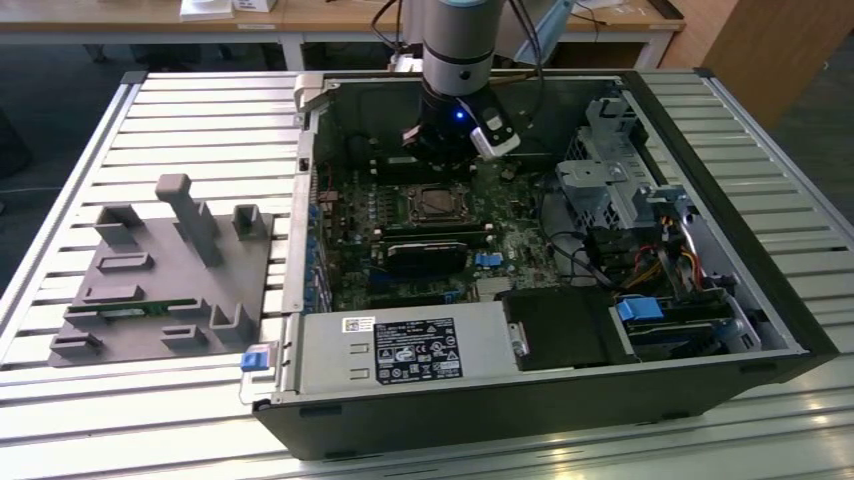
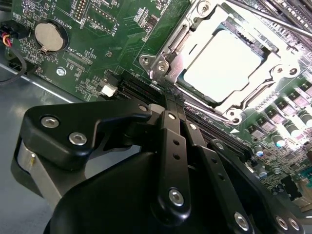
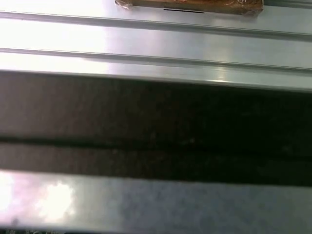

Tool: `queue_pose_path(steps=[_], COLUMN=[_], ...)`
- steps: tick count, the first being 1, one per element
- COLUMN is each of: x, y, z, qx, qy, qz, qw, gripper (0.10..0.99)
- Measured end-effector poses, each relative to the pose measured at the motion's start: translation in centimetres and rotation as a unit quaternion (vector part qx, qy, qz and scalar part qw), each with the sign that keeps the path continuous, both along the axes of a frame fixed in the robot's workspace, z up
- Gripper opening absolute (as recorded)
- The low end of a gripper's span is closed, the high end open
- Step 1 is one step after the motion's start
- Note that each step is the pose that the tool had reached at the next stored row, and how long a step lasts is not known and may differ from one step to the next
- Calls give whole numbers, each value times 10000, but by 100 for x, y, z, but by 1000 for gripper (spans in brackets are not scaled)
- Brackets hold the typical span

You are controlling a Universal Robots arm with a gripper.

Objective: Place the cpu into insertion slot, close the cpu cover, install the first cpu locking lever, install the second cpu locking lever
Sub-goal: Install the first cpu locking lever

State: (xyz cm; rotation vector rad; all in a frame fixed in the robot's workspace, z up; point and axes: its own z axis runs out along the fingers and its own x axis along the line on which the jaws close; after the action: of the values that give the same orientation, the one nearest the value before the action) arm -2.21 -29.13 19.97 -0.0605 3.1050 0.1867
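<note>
The cpu [image 2: 222, 66] lies flat in the insertion slot [image 2: 152, 63], its pale metal face showing through the window of the cpu cover [image 2: 265, 84]. The silver cover frame is down over the chip. In the second wrist view my gripper [image 2: 170, 95] is shut, its two narrow black fingers [image 2: 168, 126] pressed together with nothing between them. Their tips stand at the socket's edge, close to a corner screw. A thin metal lever rod [image 2: 273, 18] runs along the socket's other side. In the exterior view my gripper [image 1: 439, 170] hangs just behind the socket [image 1: 434, 204] inside the open computer case.
Black memory modules [image 1: 430, 236] lie just in front of the socket, and a coin battery [image 2: 48, 36] sits on the green board. The grey power supply [image 1: 400, 350] and the drive cage [image 1: 614, 190] crowd the case. A grey parts fixture [image 1: 160, 270] stands at the exterior view's left.
</note>
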Motion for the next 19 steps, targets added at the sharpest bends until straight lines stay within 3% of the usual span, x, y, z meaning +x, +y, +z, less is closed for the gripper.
queue_pose_path(steps=[9,19], x=[0,1], y=[1,2], z=[9,-9], qx=[-4,-131], qy=[-2,0], qz=[0,0], qw=[10000,9999], gripper=[106,106])
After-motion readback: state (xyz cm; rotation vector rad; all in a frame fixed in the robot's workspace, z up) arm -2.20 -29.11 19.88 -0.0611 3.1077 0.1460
